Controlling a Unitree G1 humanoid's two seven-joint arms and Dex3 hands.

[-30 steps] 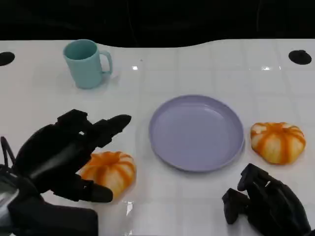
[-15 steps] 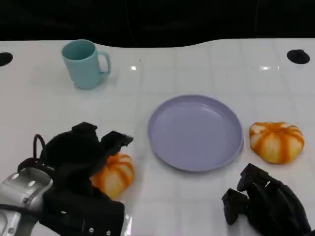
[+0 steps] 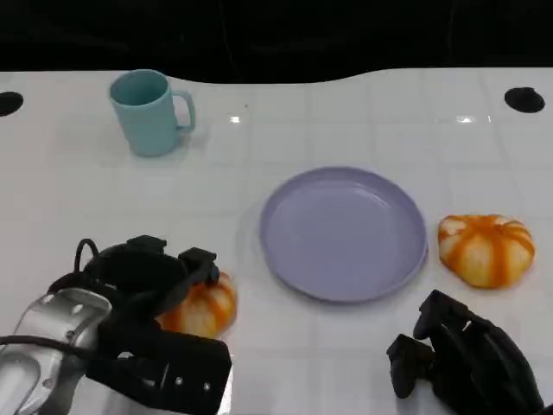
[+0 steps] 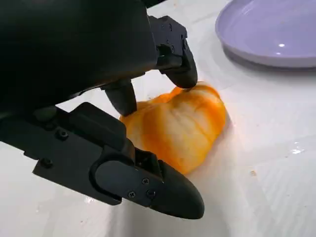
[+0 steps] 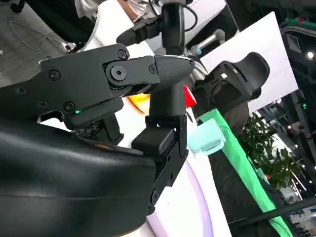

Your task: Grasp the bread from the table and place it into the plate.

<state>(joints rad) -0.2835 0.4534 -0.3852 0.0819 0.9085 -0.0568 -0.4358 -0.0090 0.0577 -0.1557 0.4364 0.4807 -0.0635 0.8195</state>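
Head view: left hand [image 3: 151, 290] clasps the near-left bread [image 3: 203, 304] on the table [image 3: 285, 112], left of the plate [image 3: 344, 232]. Right hand [image 3: 462, 359] curled, holding nothing. No legible writing. Left wrist view: fingers [image 4: 175, 54] touch the bread [image 4: 180, 126].

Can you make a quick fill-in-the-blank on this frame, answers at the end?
1. The plate holds ____ so far.
2. The left hand is on the bread that lies to the ____ of the plate in the head view.
3. The mug at the far side of the table is ____ in colour.
4. The right hand hovers above the table near the ____ bread.

Answers: nothing; left; teal; other
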